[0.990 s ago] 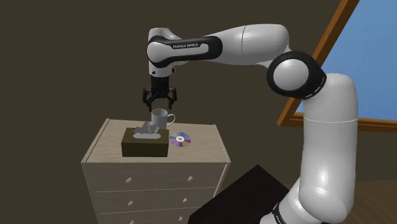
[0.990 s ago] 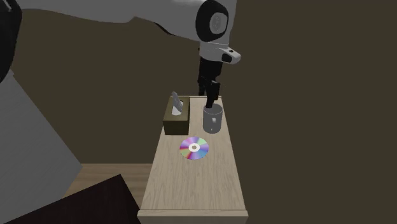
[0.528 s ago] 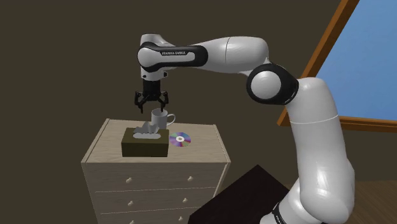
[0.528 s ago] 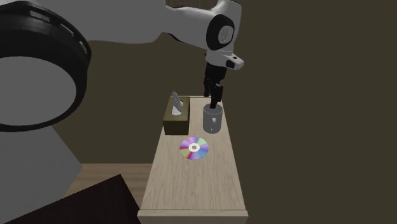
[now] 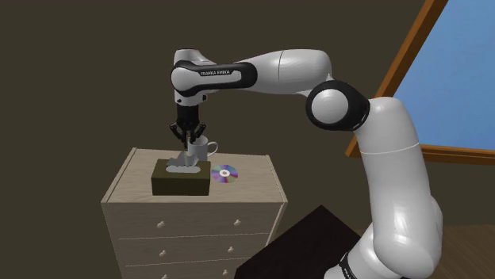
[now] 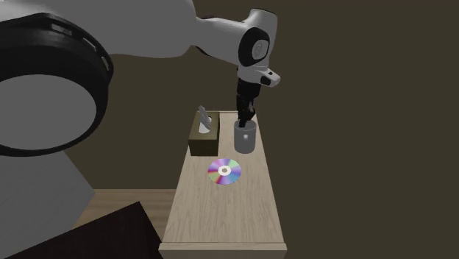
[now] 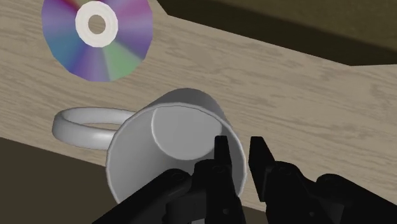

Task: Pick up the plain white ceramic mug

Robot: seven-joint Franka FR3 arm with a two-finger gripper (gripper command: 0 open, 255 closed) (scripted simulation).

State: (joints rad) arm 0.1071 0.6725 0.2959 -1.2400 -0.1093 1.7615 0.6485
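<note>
Mug (image 7: 167, 130) stands upright, rim inside the pincer (image 7: 240, 147).

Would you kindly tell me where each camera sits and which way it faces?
Shoulder: beside the stand, facing the dresser; the arm shows.
Second exterior: high off the dresser's end, looking along it; arm links loom near.
Wrist: rides above the jaws, looking down into the mug; they straddle its rim.
All share mug and CD.

My shoulder camera faces the dresser (image 5: 190, 214) front from above; my second exterior looks down its length endwise; my wrist camera sits close over that shared top.
</note>
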